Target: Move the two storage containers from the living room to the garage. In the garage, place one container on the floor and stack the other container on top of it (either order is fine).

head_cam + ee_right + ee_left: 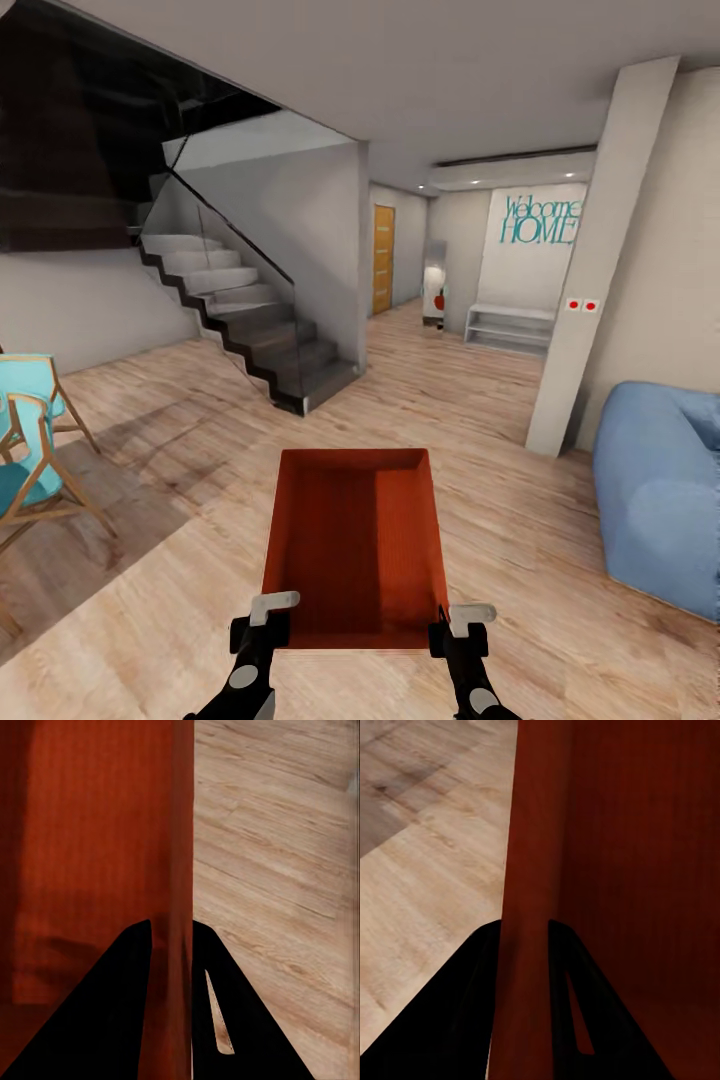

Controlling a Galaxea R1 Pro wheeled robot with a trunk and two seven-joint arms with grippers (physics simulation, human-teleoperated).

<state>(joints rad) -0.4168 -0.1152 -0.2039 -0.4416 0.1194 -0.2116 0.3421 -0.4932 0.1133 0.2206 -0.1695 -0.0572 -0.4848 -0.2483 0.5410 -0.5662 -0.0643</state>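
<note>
- I'm carrying one storage container (355,540) at 6 o'clock in the head view, held out in front of me above the living room's light wood plank floor (480,400), open top up and empty inside.
- The left gripper (268,618) is closed on the container's near-left wall; in the left wrist view its two dark fingers (472,1012) straddle the thin red wall (521,945), one each side.
- The right gripper (462,624) pinches the near-right wall the same way; its fingers (124,1005) sit either side of the wall edge (180,945).
- Both grips look narrow, closed down to the wall's thickness.
- I judge this to be the transport leg: the garage is not reached yet.
- To do it well, I'd keep both arms level and matched so the thin walls don't twist or slip out of the pinch.
- The hallway at 12 o'clock, toward the wooden door (383,258), looks like the open route; I'd steer between the staircase (250,320) at 10 o'clock and the white pillar (590,290) at 2 o'clock.
- I'd keep well off the blue sofa (660,490) at 3 o'clock.
</note>
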